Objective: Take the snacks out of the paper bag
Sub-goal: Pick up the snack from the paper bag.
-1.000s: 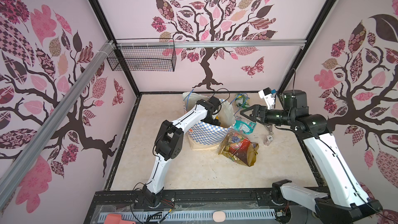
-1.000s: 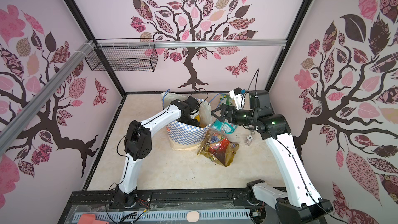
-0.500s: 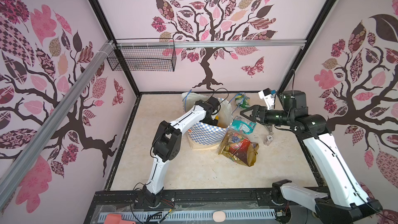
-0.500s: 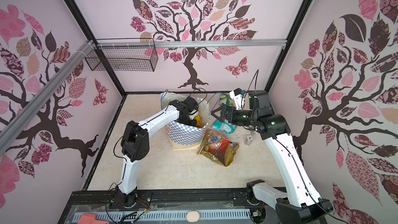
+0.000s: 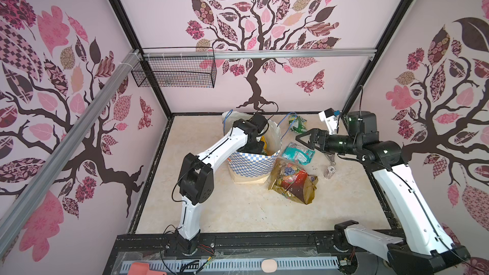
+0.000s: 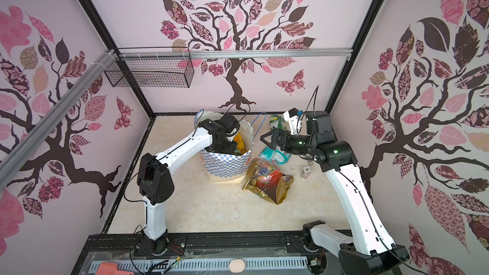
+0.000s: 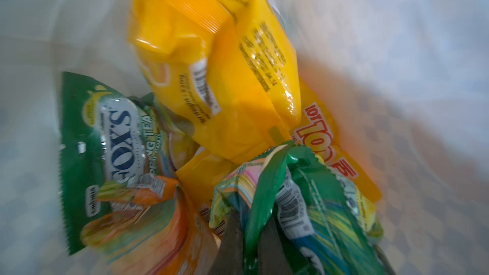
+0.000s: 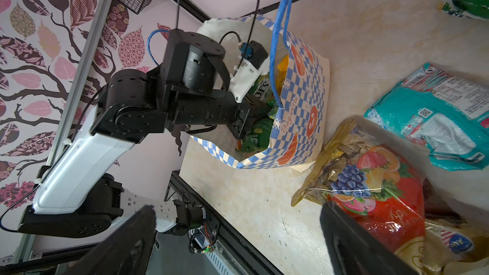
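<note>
Inside the checked paper bag, upright on the table, the left end effector pinches a crinkly green packet. The right end effector stands open near a glossy teal packet.

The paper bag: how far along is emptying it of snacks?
Done: a teal packet, a gold-and-red pack and a far green packet lie on the table. In hand: the left hand, inside the paper bag, pinches a striped green packet. Left: the yellow packet, the FOX'S packet and others inside.

"FOX'S" and "TEA" on green packet, "Baguette" on paper bag
</note>
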`<state>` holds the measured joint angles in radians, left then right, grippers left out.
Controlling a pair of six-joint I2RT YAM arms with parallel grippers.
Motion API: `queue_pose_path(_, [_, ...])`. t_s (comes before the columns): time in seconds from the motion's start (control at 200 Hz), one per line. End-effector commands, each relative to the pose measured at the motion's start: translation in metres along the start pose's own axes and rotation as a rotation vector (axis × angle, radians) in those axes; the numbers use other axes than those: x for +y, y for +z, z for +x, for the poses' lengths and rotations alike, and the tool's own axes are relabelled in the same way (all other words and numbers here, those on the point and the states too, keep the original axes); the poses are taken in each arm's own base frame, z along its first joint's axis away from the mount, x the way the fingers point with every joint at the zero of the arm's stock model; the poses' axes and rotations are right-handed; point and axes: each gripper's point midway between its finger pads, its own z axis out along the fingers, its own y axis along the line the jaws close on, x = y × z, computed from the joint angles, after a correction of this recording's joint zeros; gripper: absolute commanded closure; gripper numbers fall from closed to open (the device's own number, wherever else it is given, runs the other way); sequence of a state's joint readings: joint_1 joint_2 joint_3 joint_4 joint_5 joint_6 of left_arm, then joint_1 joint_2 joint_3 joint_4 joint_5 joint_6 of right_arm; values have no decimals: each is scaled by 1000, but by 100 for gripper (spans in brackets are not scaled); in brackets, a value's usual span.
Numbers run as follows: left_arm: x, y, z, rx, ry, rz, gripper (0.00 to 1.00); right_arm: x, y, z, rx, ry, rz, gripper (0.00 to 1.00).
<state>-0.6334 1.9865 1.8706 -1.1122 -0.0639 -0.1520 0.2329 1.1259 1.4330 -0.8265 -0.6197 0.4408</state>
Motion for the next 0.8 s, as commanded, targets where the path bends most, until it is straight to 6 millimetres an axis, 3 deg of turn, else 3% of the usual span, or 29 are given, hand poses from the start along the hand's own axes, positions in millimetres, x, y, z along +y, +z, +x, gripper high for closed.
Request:
queue_pose_path(0.0, [12, -42, -19, -108, 5, -30, 100, 6, -9, -1, -28, -18, -2, 0])
queue_pose_path(0.23, [10, -86, -29, -220, -7, -1, 100, 4, -10, -5, -55, -14, 14, 0])
queue_pose_path(0.29, [10, -108, -40, -287, -10, 9, 100, 4, -9, -6, -58, -14, 15, 0])
queue_pose_path(0.635, [6, -152, -50, -403, -16, 56, 100, 4, -9, -8, -69, -9, 11, 0])
queue_pose_path(0.795, [-7, -192, -57, -512, 17, 139, 100, 5, -10, -10, -80, -11, 12, 0])
